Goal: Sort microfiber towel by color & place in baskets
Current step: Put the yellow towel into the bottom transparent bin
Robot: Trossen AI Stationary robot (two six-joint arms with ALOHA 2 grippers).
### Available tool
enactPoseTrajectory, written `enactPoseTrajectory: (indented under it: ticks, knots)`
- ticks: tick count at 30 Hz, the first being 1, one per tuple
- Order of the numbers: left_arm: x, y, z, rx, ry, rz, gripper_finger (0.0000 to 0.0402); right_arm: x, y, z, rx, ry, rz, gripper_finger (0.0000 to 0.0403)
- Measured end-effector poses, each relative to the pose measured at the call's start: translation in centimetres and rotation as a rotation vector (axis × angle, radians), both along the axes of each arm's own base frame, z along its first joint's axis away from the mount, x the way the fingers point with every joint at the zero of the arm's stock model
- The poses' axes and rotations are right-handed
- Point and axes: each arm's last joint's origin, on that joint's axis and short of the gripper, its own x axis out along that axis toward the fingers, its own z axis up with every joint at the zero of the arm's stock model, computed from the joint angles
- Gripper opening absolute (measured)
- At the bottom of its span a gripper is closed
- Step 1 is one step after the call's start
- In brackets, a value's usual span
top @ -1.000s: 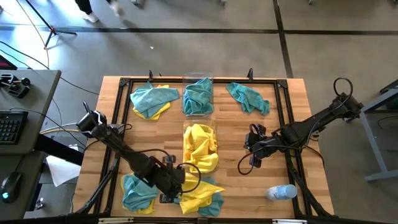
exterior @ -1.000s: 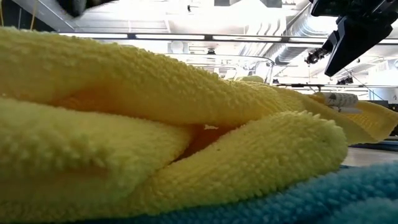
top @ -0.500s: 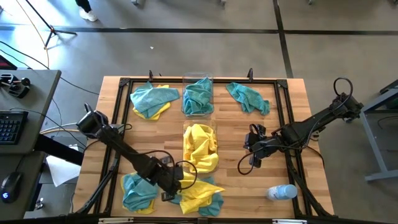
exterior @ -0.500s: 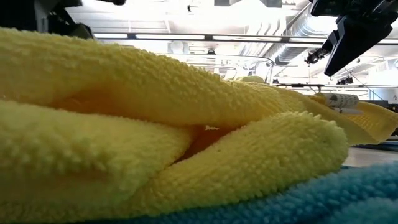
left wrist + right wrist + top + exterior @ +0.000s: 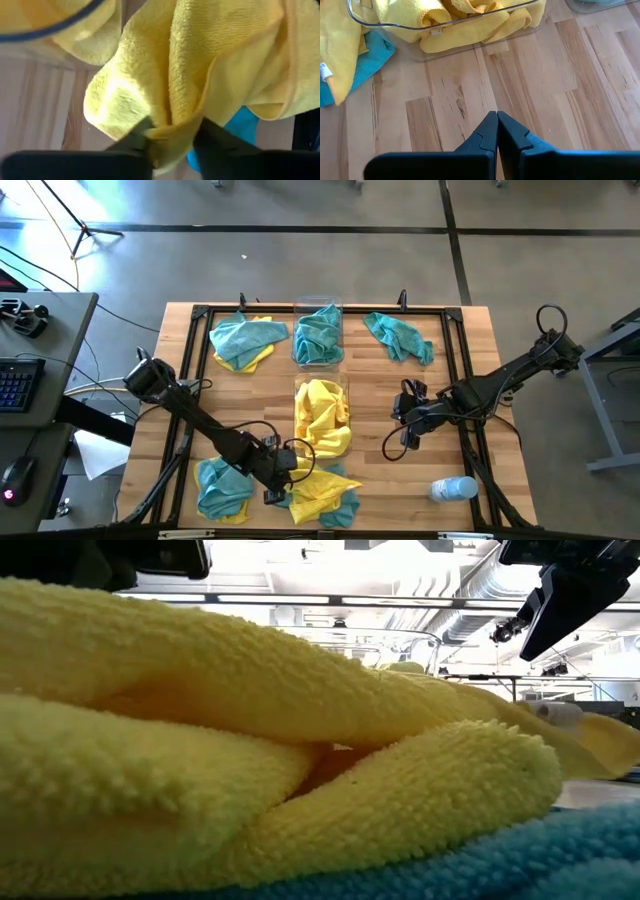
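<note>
Left claw point(image 5: 279, 480) is down at the near edge of the tabletop point(image 5: 375, 390), fingers point(image 5: 134, 137) pinched on a fold of a yellow towel point(image 5: 200, 65); that towel lies on a teal one point(image 5: 345, 502) in the near heap. A second teal/yellow heap point(image 5: 218, 488) sits just left of it. Mid-table: clear basket point(image 5: 322, 387) stuffed with yellow towels point(image 5: 322, 418), spilling over its near end. Right claw point(image 5: 496, 122) hovers over bare wood right of that basket, fingers pressed together, holding nothing. Plastic bottle point(image 5: 452, 489) lies near the right front corner. Far row: teal-on-yellow pile point(image 5: 244, 340), basket with teal towels point(image 5: 318, 335), loose teal towel point(image 5: 398, 335).
</note>
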Motion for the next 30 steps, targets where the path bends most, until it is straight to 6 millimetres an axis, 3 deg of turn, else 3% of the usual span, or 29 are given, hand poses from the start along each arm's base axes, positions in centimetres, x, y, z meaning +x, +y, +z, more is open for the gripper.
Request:
enactPoseTrajectory:
  ticks: [3,8,14,22,26,30]
  knots:
    - [0.3,-0.3,0.9,-0.016,-0.017,-0.033,0.0019,0.0,0.0,0.0,-0.001,0.000,0.001,0.0000]
    - [1.0,-0.9,3.9,-0.005,0.001,-0.057,0.0005,0.0,0.0,0.0,-0.001,0.001,0.002,0.0000]
    - [0.8,-0.5,11.7,0.102,-0.037,-0.106,0.0002,0.0,-0.1,0.0,-0.022,-0.008,-0.010,0.0000]
    - [-1.7,2.4,23.1,0.292,-0.318,-0.010,0.0001,0.0,-0.1,0.0,-0.022,-0.009,-0.010,0.0000]
    - [-2.9,4.3,26.7,0.431,-0.463,0.027,0.0001,0.0,-0.1,0.0,-0.021,-0.010,-0.010,0.0000]
    - [-3.3,6.6,28.4,0.498,-0.502,0.071,0.0000,0.1,-0.1,0.0,-0.018,-0.013,-0.013,0.0000]
